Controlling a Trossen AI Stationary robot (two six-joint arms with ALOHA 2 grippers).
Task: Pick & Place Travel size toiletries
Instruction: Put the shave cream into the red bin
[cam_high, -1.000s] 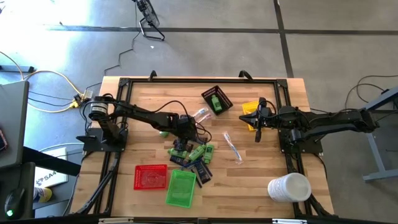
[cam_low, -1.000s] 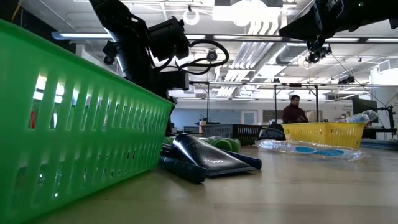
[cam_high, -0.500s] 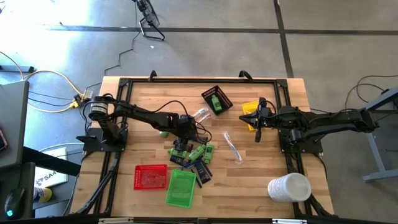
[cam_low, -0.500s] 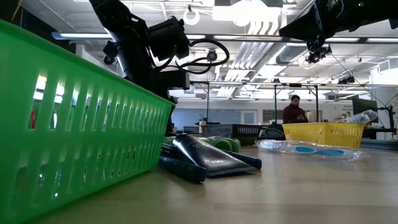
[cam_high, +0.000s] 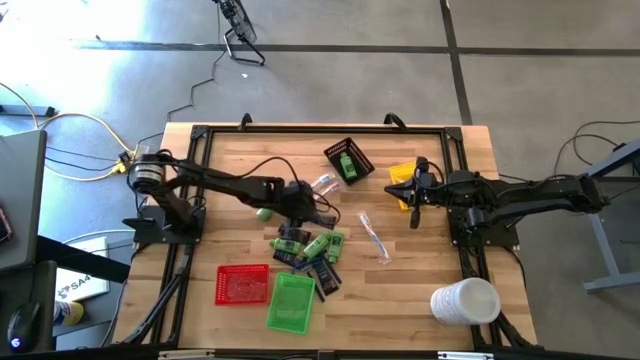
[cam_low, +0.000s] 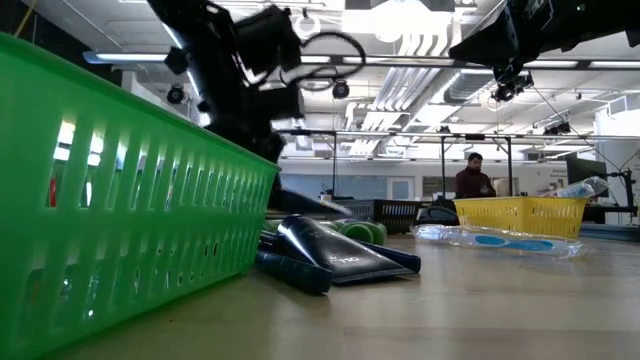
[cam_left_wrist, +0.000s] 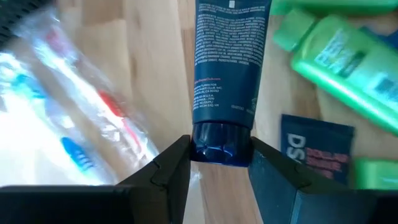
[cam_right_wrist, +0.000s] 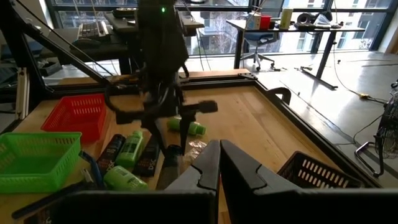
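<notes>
Left wrist view: left gripper (cam_left_wrist: 221, 171) clamps a glossy navy tube's (cam_left_wrist: 225, 68) round cap; right gripper (cam_right_wrist: 219, 163) is pinched together.

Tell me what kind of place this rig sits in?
Probably an open lab or workshop: rows of ceiling strip lights, desks with an office chair beyond the wooden table, and bare grey concrete floor.
</notes>
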